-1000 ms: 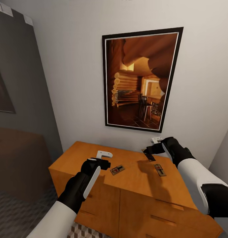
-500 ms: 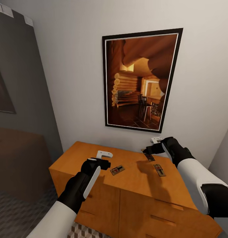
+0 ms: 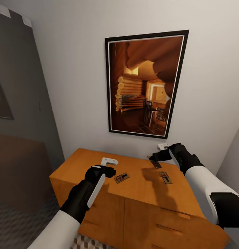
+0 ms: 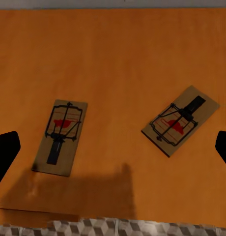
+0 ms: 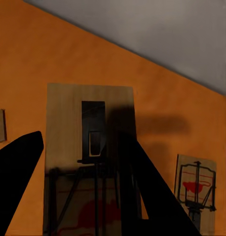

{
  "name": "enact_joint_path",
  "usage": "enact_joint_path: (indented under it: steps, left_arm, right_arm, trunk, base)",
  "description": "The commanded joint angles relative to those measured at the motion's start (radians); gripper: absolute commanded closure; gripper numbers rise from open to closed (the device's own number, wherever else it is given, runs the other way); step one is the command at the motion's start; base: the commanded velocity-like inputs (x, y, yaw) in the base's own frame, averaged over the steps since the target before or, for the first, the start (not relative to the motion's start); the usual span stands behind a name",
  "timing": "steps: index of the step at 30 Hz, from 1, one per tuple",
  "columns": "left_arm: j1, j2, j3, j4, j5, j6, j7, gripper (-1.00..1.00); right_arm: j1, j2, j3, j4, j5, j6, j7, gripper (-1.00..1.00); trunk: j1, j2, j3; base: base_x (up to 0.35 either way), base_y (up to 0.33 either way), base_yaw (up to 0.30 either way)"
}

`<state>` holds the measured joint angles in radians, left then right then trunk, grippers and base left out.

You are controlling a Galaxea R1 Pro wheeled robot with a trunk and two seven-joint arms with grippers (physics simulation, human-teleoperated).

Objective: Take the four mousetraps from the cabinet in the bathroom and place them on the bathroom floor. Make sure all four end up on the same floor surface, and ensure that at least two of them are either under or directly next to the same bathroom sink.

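Vs the earlier frames the whole head view has slid a bit: picture frame and cabinet sit slightly further left, so the camera moved; arms and traps keep the same layout relative to each other. Surface: flat top of the orange-brown cabinet [image 3: 98,162], standing against a pale wall w/ a black-framed picture [image 3: 144,83] of a log-cabin interior above it; drawer fronts w/ slim bar handles below; a strip of cube-pattern bathroom floor [image 3: 86,242] shows at the cabinet's foot, and a dark panel/wall runs along the left. Two mousetraps lie flat on the top, apart from each other: left trap [image 3: 121,177] just beside the left gripper's tips, right trap [image 3: 165,177] nearer the right arm; in the left wrist view both lie side by side on the wood [image 4: 63,136] [image 4: 181,120]. A third mousetrap [image 3: 155,162] is up off the top, tilted, clamped in the right gripper [image 3: 157,157]; right wrist view has it between the dark fingers [image 5: 88,162], w/ another trap on the wood behind [image 5: 195,191]. Right arm reaches in from the right, wrist bent, gripper pointing left above the top. Left gripper [image 3: 110,166] hovers low over the cabinet's front-left area, fingers spread wide, nothing in them.
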<state>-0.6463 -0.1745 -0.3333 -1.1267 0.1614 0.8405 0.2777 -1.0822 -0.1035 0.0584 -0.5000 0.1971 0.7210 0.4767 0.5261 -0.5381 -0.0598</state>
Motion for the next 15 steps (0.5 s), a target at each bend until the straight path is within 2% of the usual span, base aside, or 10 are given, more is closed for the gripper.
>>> enact_joint_path:
  steps: [1,15]
  left_arm:
    - [-0.001,0.000,-0.001,-0.001,0.010,0.003,0.009,-1.00]
    - [-0.001,0.000,0.001,-0.001,0.009,0.003,0.009,-1.00]
  right_arm:
    - [-0.001,-0.001,0.004,-0.002,0.010,0.002,0.010,1.00]
    - [-0.001,-0.001,0.004,0.000,0.010,0.002,0.007,1.00]
  trunk:
    - [0.001,-0.002,-0.002]
    - [0.001,-0.002,0.005]
  base:
    - [0.000,0.000,-0.204]
    - [0.000,0.000,-0.255]
